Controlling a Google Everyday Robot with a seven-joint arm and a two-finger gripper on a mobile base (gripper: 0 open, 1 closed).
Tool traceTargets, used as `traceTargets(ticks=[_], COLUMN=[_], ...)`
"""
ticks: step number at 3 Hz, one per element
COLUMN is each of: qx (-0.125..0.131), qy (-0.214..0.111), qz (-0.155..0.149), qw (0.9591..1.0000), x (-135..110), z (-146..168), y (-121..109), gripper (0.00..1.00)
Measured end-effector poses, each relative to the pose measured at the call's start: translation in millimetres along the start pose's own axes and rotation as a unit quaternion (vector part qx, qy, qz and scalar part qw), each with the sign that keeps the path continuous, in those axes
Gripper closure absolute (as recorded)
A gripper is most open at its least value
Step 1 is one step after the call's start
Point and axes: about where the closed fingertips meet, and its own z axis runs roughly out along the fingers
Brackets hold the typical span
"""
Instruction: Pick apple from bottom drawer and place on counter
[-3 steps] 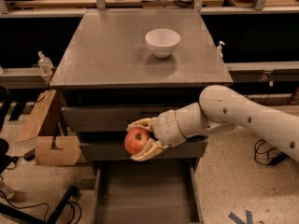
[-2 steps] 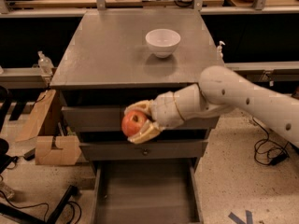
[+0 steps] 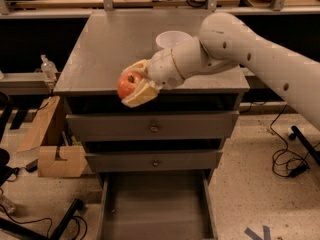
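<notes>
The red-orange apple (image 3: 128, 85) sits between the pale fingers of my gripper (image 3: 133, 84), which is shut on it. It hangs at the front edge of the grey counter (image 3: 105, 49), just above the slab's level. The white arm reaches in from the right and crosses over the counter. The bottom drawer (image 3: 155, 209) is pulled out below, a plain grey tray with nothing showing in it.
A white bowl (image 3: 172, 38) stands on the counter behind the arm, partly hidden. Two upper drawers with small knobs (image 3: 153, 128) are shut. A cardboard box (image 3: 60, 159) sits on the floor to the left. Cables lie on the floor to the right.
My gripper has lifted the apple from in front of the upper drawers up to the counter's front edge. The arm now crosses over the counter and covers part of the bowl.
</notes>
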Motion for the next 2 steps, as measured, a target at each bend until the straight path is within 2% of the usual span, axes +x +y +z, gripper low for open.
traceTargets(ticks=[1,2], qx=[-0.001,0.005], qy=[0.010,0.014], qz=[0.010,0.020], qw=[0.9999,0.9997], x=[-19.5,-28.3], z=[11.0,39.3], y=[-49.1,-103.3], gripper=[1.00,1.00])
